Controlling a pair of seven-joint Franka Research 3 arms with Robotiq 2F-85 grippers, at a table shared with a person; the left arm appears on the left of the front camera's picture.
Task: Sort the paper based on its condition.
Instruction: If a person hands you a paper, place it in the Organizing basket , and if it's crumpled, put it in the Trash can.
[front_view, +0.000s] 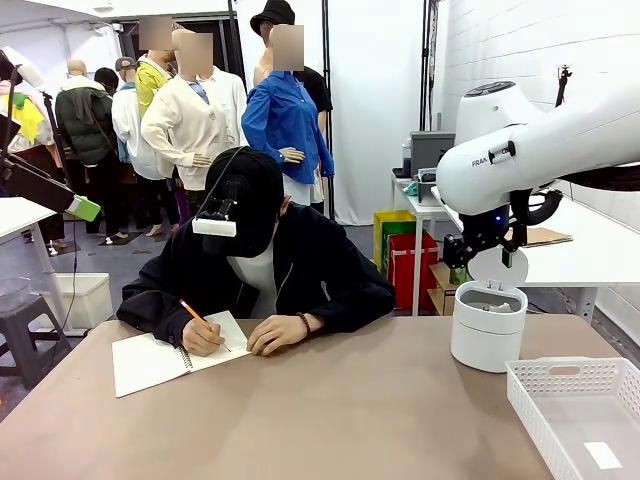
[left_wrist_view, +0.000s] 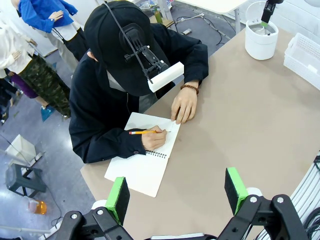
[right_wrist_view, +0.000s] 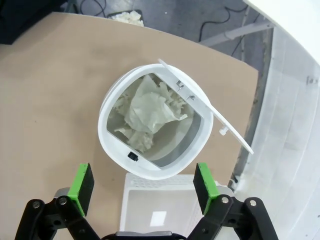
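Front level; wrists overhead; common bin (front_view: 487, 325)

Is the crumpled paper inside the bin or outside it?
Inside: the paper lies in the bin, lid flipped open, with the jaws of the right gripper spread above.

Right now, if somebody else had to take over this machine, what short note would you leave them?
Left pincer: open, empty, hovering over the table near the notebook.
Right pincer: open, empty, above the white bin.
Crumpled paper lies inside the bin, lid flipped up. A flat slip lies in the tray.
Done: paper binned.
Left: probably retract the right pincer and wait; the person is writing.
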